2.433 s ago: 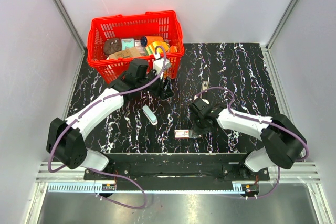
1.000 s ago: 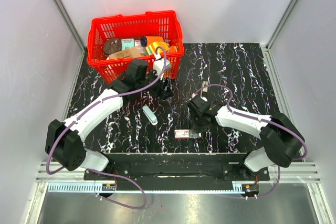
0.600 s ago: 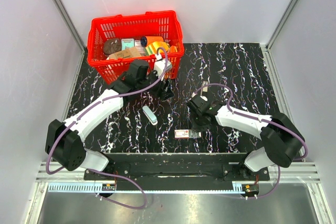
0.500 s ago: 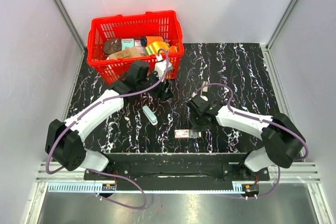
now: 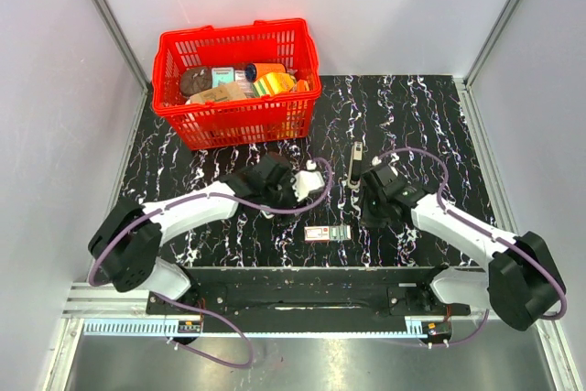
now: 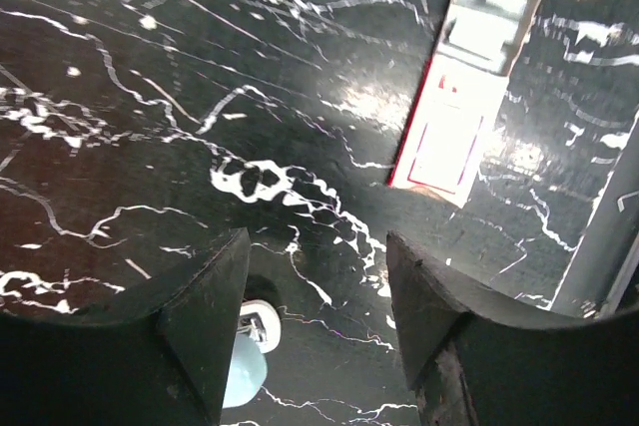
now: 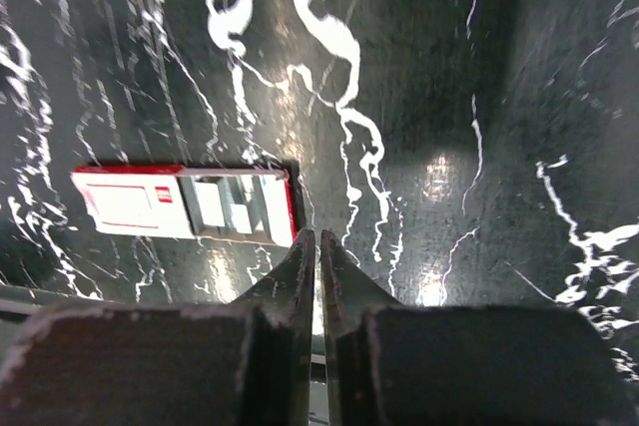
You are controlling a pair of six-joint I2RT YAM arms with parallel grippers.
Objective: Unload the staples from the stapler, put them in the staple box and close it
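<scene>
The left gripper (image 6: 318, 246) hangs spread; the right gripper (image 7: 319, 238) is pressed together, empty; I'd say one should reach the stapler (image 5: 354, 164), jaws square across its narrow body.

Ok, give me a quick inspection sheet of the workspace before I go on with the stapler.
Surface: black table with white veining.
Job's things: stapler lies flat between the two arms, left tool over it.
Clutter: small red-and-white box near the front edge; red basket of goods back left.
Grippers: left tool open, empty; right tool shut, empty.
Cables: a purple cable loops off each arm.
Surroundings: pale walls; nothing else seen.
</scene>
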